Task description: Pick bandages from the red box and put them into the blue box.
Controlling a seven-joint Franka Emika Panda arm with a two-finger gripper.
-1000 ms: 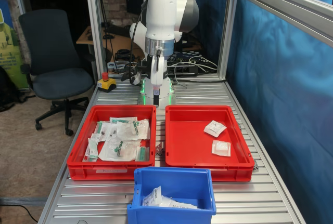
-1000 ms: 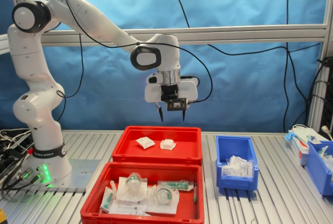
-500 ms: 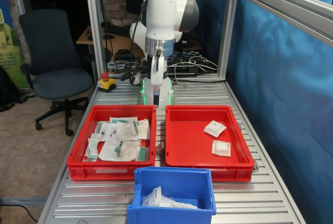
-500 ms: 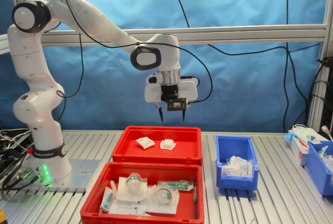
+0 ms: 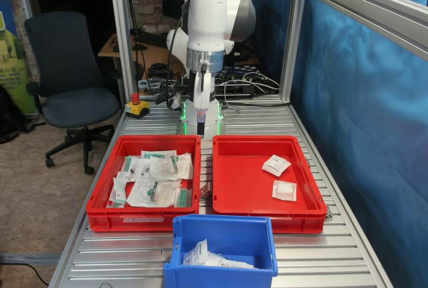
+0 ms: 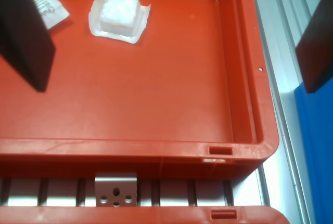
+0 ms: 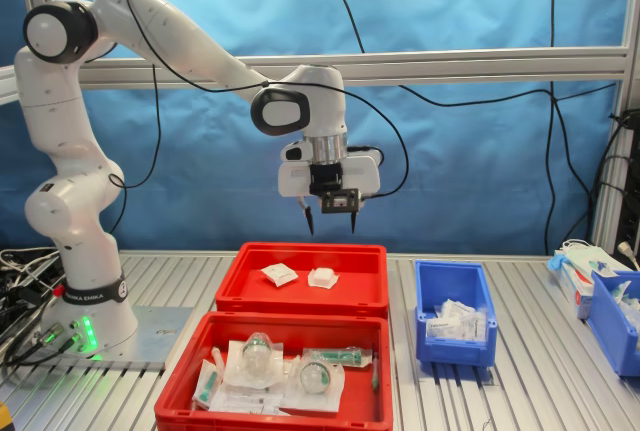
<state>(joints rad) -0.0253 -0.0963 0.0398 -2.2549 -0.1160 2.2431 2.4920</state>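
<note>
Slatted aluminium bench, blue curtain behind. The gripper (image 7: 331,221) hangs open and empty, well above the red box (image 7: 300,295). Two bandages (image 7: 322,277) lie inside, well off to its right in the first exterior view, so I'd guess it goes across and then down; the blue box (image 7: 455,350) waits on the second exterior view's right.

The wide shallow red plastic crate (image 7: 302,291) below the black-fingered pincer (image 7: 331,223) is uniform red inside and out. The two small square sealed packets (image 7: 279,274) (image 7: 322,277) on its floor are plain white; one shows grey print in the wrist view. The narrow deep plastic bin (image 7: 455,323) beside the crate is bright blue. The neighbouring shallow crate (image 7: 275,411) is the same red, holding clear flat pouches (image 7: 312,375) with green marks. The arm (image 7: 180,41) is white.
</note>
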